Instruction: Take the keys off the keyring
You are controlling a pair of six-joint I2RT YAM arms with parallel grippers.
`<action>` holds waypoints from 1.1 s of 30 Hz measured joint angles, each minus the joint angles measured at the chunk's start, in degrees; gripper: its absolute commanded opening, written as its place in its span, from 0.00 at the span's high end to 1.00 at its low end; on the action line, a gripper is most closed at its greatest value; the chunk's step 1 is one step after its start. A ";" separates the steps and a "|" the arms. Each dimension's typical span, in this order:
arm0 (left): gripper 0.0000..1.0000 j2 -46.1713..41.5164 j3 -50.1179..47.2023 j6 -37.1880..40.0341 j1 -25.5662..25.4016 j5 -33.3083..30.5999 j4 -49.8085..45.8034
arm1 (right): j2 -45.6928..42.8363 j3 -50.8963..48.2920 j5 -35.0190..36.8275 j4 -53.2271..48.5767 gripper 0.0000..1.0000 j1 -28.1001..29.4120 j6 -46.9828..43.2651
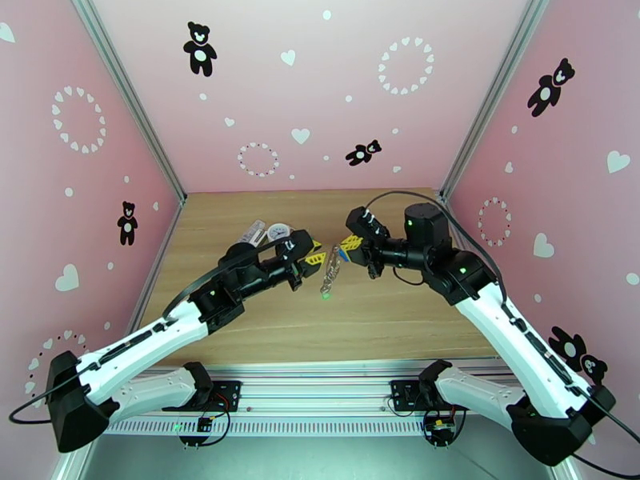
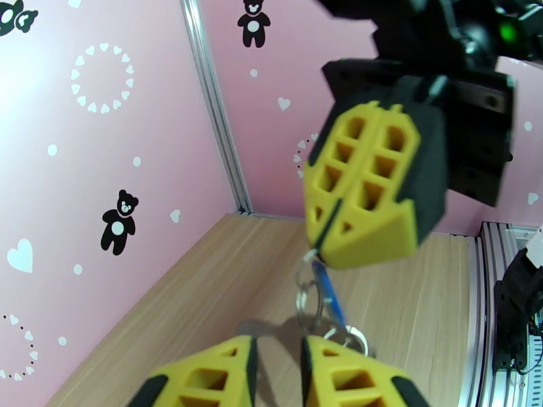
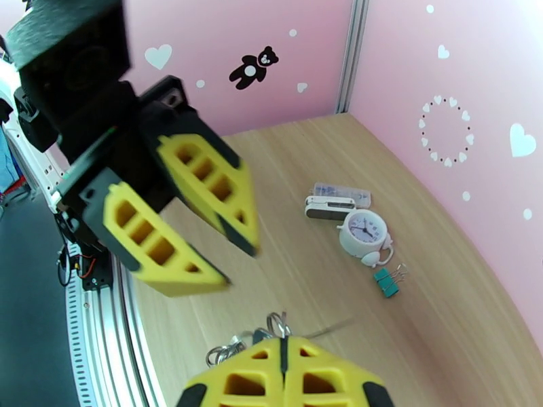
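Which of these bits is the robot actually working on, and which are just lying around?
In the job: keyring, pinched in right gripper; green key; blue key.
Lying about: white clock, teal binder clip, small white case.

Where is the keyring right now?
In the top view, the keyring hangs from the right gripper over the middle of the table, right beside the open left gripper.
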 measured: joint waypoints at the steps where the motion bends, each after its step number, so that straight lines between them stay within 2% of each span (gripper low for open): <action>1: 0.74 -0.57 -0.39 0.04 0.00 0.42 0.11 | 0.28 0.00 -1.05 -0.07 1.00 -0.57 0.55; 12: 0.73 2.16 -0.17 2.21 0.28 3.23 0.70 | 0.72 0.00 -7.98 -0.17 1.00 -3.21 2.73; 18: 0.70 3.69 -0.04 1.97 1.51 5.90 1.42 | 0.72 0.00 -9.64 -0.15 1.00 -3.50 2.78; 33: 0.73 8.20 1.99 0.02 1.84 10.47 4.09 | 0.68 -0.17 -10.97 0.37 1.00 -3.76 2.75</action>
